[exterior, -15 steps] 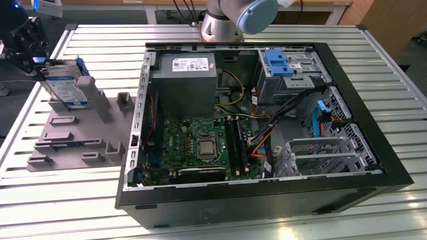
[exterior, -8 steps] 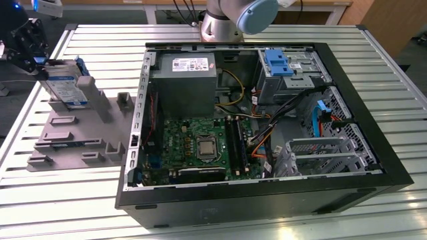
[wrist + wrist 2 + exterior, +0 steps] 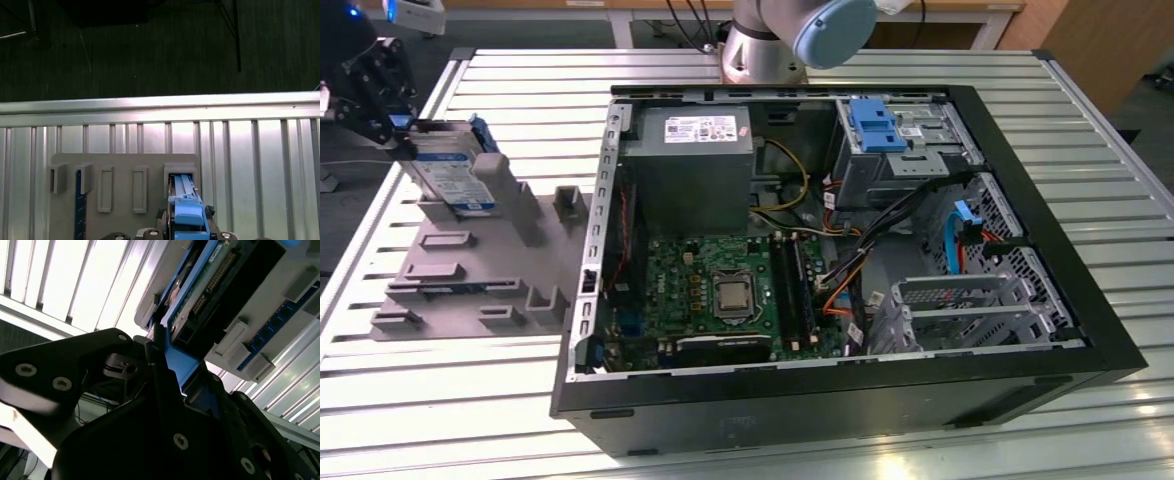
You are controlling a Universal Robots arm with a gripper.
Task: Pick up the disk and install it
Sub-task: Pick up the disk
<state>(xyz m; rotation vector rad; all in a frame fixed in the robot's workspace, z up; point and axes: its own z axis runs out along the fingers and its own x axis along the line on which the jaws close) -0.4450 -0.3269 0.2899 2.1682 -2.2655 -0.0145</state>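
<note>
The disk [image 3: 451, 172] is a silver drive with a white-and-blue label in a blue frame. It stands tilted at the far end of the grey fixture plate [image 3: 467, 270], on the exterior view's left. My black gripper [image 3: 400, 135] is at its upper end, shut on the blue frame. In the second wrist view my gripper [image 3: 167, 365] pinches the blue frame [image 3: 182, 367], with the disk's circuit-board side [image 3: 215, 275] beyond. In the first wrist view the framed disk [image 3: 186, 205] sits over a slot in the fixture plate [image 3: 125, 160]. Whether the disk still rests in the slot I cannot tell.
An open computer case [image 3: 1067, 330] lies at the centre, holding a grey power supply [image 3: 691, 150], a motherboard [image 3: 720, 290], a blue bracket [image 3: 878, 125] in the upper bay and a metal drive cage [image 3: 961, 300]. The arm's base [image 3: 781, 40] stands behind it on the slatted table [image 3: 454, 400].
</note>
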